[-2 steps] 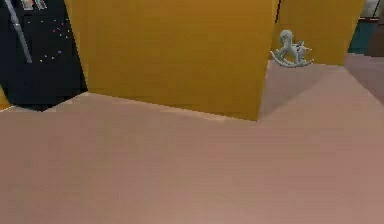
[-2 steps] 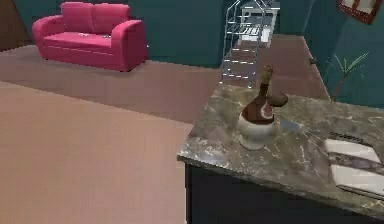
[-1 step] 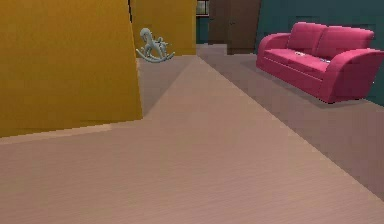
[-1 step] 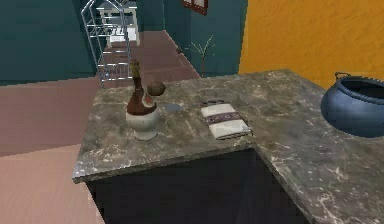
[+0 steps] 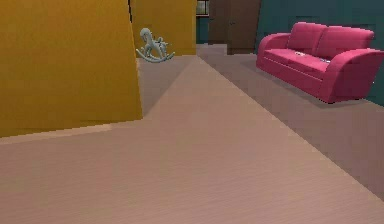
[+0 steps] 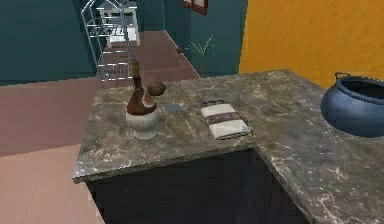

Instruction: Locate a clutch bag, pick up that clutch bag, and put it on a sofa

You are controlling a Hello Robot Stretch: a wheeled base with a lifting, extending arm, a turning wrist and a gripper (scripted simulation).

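End effector's state cannot be told; flat rectangular clutch bag [image 6: 225, 121] on veined marble counter [image 6: 290, 150].

Forward view: mustard-yellow wall block [image 5: 60, 70] at left; pale rocking-horse figure [image 5: 153, 47] on floor past its corner; dark doorway [image 5: 240, 25] at back. Arm side view: grey marble counter [image 6: 130, 155]; brown bottle [image 6: 146, 124] with pale, rounded base toward left end; dark blue pot [image 6: 355, 105] at right; white wire rack [image 6: 110, 35] far behind; orange wall [image 6: 310, 35].
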